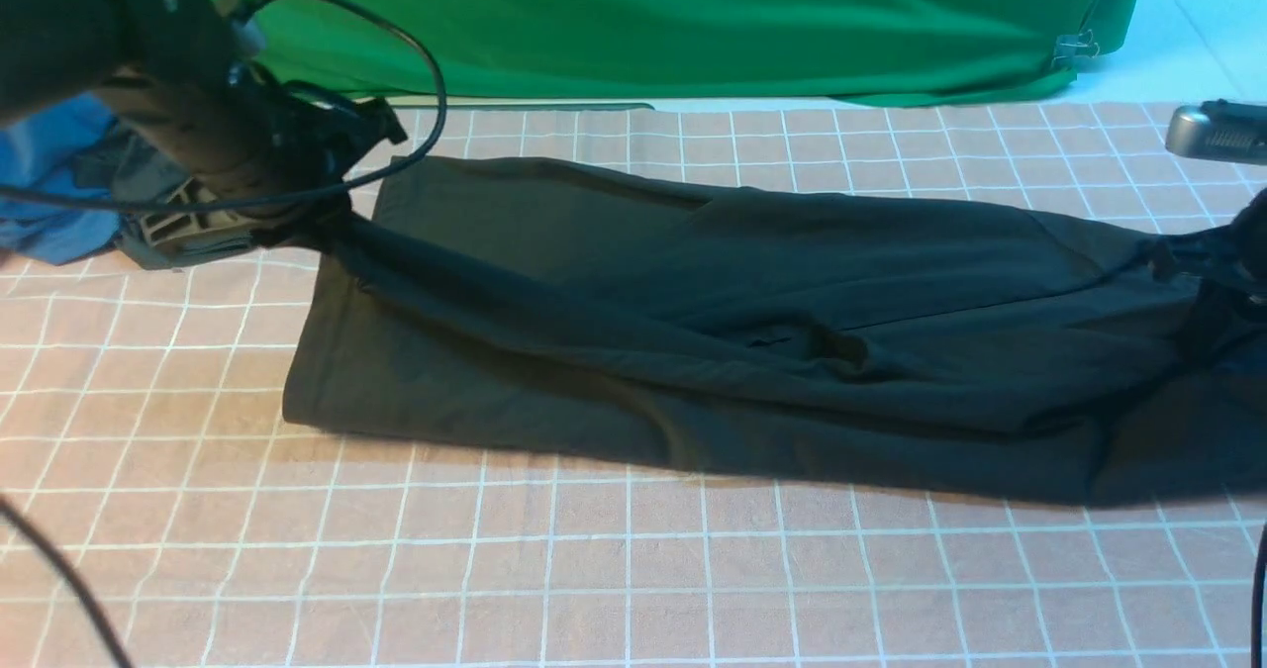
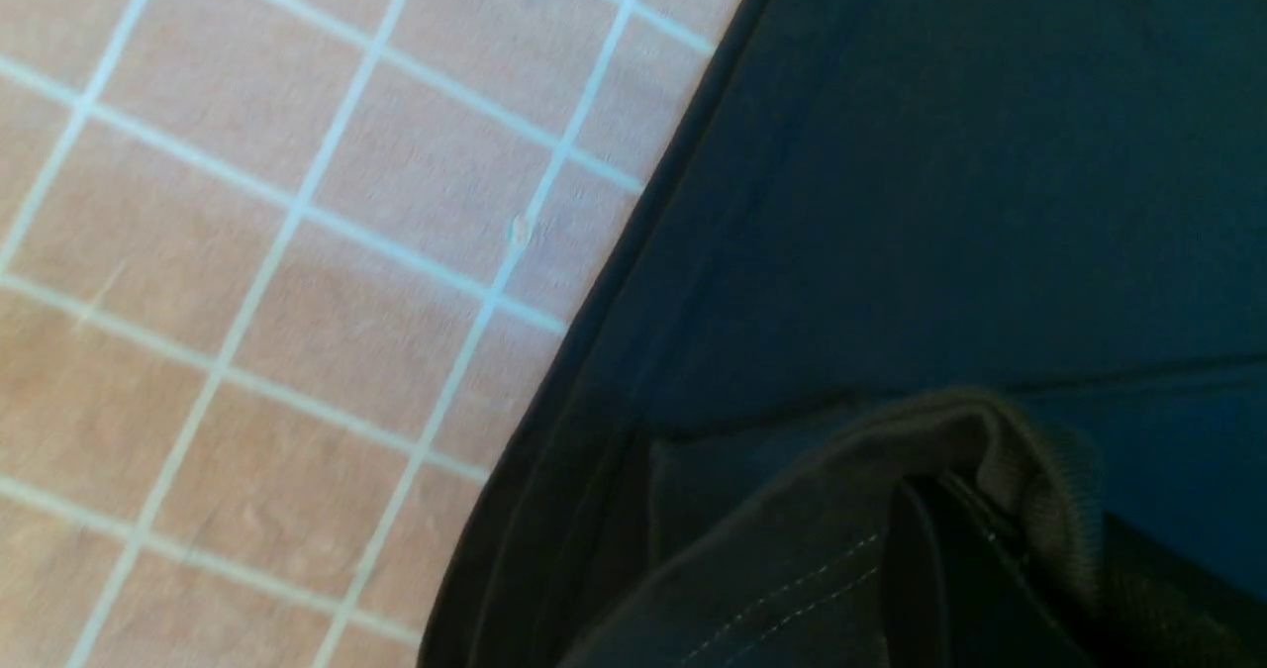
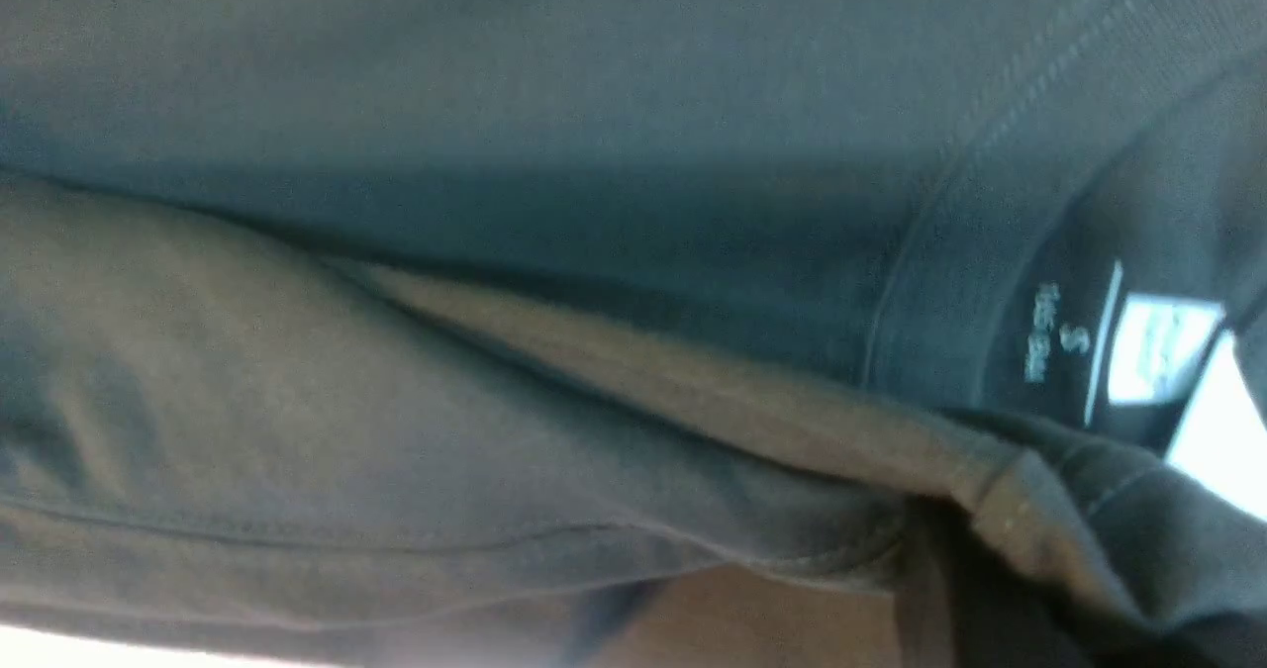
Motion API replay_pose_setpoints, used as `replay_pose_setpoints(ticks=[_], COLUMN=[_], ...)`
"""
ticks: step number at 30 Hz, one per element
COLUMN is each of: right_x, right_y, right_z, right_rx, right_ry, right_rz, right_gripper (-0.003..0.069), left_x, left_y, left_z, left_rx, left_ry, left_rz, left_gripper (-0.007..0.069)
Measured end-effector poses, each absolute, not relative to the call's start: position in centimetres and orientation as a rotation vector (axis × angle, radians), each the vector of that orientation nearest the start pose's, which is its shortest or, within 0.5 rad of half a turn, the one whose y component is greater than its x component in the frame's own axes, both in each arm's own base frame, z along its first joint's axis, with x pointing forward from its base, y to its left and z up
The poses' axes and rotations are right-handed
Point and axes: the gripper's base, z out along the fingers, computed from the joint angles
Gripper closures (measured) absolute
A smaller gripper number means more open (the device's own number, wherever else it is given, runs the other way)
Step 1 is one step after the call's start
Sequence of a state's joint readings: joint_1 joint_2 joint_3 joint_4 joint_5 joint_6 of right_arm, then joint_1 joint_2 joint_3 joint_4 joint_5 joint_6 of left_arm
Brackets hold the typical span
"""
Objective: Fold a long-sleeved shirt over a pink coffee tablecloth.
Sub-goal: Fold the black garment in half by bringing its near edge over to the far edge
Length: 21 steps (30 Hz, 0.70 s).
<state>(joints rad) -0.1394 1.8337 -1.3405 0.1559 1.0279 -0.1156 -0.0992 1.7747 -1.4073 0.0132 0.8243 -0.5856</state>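
Over pink coffee tablecloth point(image 1: 633, 569), before far green backdrop point(image 1: 693, 25), saw left gripper point(image 1: 332, 218) at left pinching raised end of long-sleeved shirt point(image 1: 693, 292), stretched rightward across middle; found right gripper point(image 1: 1203, 252) at right edge clamped on collar end.

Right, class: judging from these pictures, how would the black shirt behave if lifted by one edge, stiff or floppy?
Probably floppy: the long-sleeved shirt sags in soft folds between the left gripper and right gripper. Likely light, since two pinches raise its edge. It may drag on the pink coffee tablecloth.
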Motion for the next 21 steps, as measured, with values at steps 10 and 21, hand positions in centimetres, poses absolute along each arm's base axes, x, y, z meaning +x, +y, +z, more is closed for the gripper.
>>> replay_pose_setpoints(ticks=[10,21], right_x=[36.7,35.7], right_y=[-3.5,6.5], right_z=[21.7,23.6], right_rx=[0.126,-0.619], right_ry=[3.002,2.918], right_rz=[0.183,0.182], right_gripper=[0.03,0.0134], left_x=[38.6,38.4], left_y=[-3.8,-3.8], left_z=[25.3,25.2], left_rx=[-0.63,-0.623], left_ry=[2.668,2.697], left_rz=[-0.18,-0.166], left_gripper=[0.0579,0.0579])
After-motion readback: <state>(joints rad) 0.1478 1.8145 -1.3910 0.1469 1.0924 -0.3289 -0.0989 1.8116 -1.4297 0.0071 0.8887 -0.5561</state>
